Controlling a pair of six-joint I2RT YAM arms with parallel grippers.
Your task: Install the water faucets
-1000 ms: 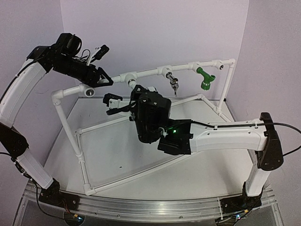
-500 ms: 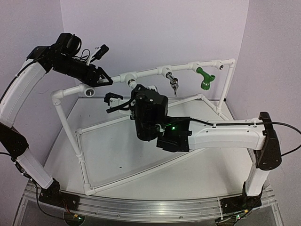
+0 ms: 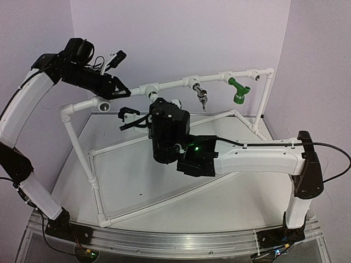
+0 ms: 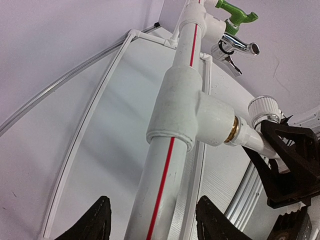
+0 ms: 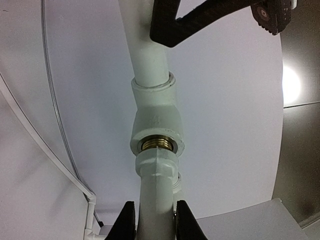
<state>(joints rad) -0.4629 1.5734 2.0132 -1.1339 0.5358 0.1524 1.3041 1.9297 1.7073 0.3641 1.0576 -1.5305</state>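
Observation:
A white faucet (image 5: 156, 172) stands with its brass thread (image 5: 157, 144) at the mouth of a tee socket (image 5: 156, 120) on the frame's top pipe. My right gripper (image 5: 156, 220) is shut on the faucet body, and it also shows in the top view (image 3: 160, 105). In the left wrist view the white faucet (image 4: 250, 137) sticks out sideways from the tee (image 4: 190, 110). My left gripper (image 4: 155, 222) straddles the red-striped top pipe (image 4: 165, 175), jaws open with a gap on each side. A chrome faucet (image 3: 203, 97) and a green faucet (image 3: 238, 90) hang further right on that pipe.
The white pipe frame (image 3: 82, 153) stands on the pale table (image 3: 137, 181), its top rail (image 3: 175, 84) crossing at the back. An open elbow socket (image 3: 104, 104) sits left of my left gripper (image 3: 119, 90). Purple walls close in behind and at the sides.
My right wrist has shifted a little to the left, with the white faucet still in its grip. The left jaws have stayed open around the top pipe.

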